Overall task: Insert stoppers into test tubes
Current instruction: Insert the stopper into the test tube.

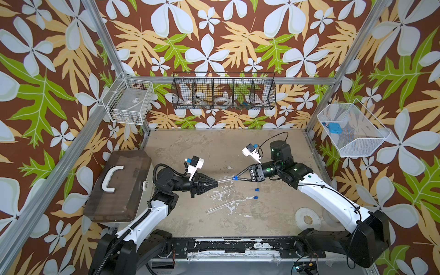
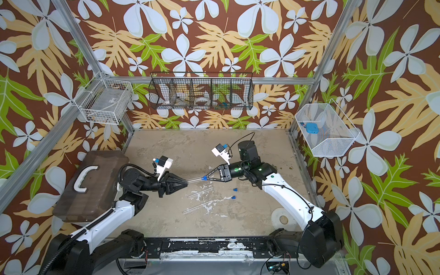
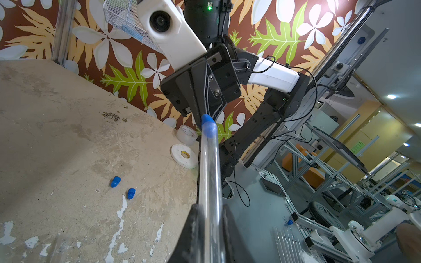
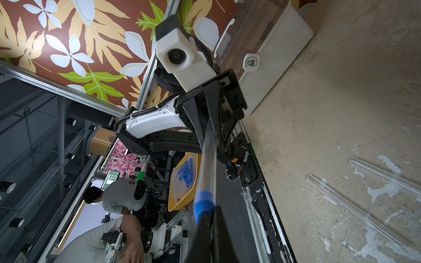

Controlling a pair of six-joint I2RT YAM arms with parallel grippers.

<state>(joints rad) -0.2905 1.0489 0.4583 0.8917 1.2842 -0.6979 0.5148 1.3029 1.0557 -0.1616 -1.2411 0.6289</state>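
The right pincer (image 4: 208,213) pinches a blue stopper (image 4: 204,201) at the mouth of a clear test tube (image 4: 206,164), its far end clamped by the left pincer (image 4: 211,129). Two more tubes (image 4: 341,201) lie side by side on the tabletop (image 4: 341,79).

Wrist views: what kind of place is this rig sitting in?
Probably a robotics lab or data-collection floor. The table sits in an aluminium-framed booth with floral-print walls; beyond it are more framed rigs and a person by a monitor.

The worn tabletop (image 1: 190,147) bears two test tubes (image 1: 221,192), two blue stoppers (image 1: 256,189), a tape roll (image 1: 307,218) and a lidded box (image 1: 116,188).
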